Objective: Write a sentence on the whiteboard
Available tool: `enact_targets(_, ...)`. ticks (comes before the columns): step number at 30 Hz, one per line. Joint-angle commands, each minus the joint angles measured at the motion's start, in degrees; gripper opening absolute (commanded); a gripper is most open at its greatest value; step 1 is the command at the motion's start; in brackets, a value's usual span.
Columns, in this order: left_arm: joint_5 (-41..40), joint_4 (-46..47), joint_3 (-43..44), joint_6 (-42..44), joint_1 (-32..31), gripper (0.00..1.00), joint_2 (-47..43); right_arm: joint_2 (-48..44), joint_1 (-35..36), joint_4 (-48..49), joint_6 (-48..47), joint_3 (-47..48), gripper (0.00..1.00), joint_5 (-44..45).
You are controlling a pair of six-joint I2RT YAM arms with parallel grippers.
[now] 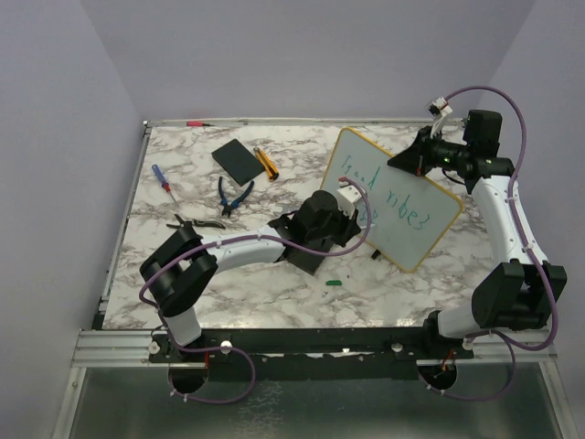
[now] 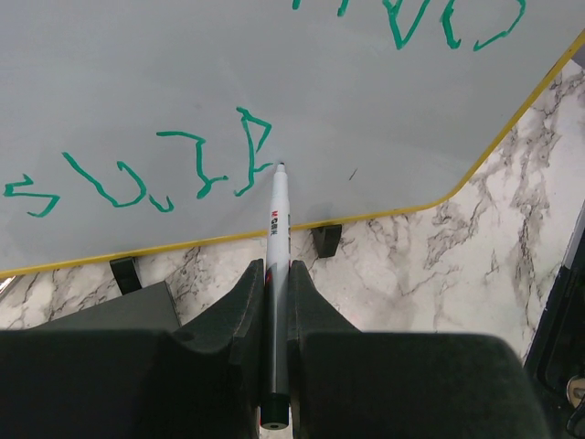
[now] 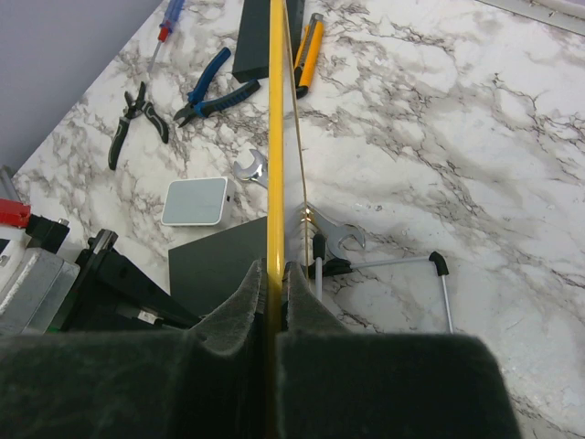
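Left gripper clamps the marker, tip apparently touching the whiteboard; right gripper clamps its rim.

Bench: white marble-pattern top with grey veining and thin metal edging.
Aluminium rail: slotted, runs along the bench's near edge.
Back wall, left wall, right wall: plain pale lilac.
Light: soft and even.
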Motion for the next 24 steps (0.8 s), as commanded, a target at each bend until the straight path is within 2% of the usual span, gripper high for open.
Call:
enact_targets(1, 1.4, 1.0, 1.9, 0.8, -0.4, 0.0, 1.1, 0.6, 0.7, -3.6, 0.0, -1.6, 0.01, -2.2)
enact_targets(10, 0.9, 0.6, 1.9, 0.8, -0.4, 0.0, 1.7, 0.4, 0.7, -3.6, 0.0, -1.7, 0.01, -2.2)
enact_targets(24, 0.3, 0.5, -0.2, -0.5, -0.6, 0.0, -3.8, 0.3, 0.7, -3.5, 0.0, -1.7, 0.01, -2.3)
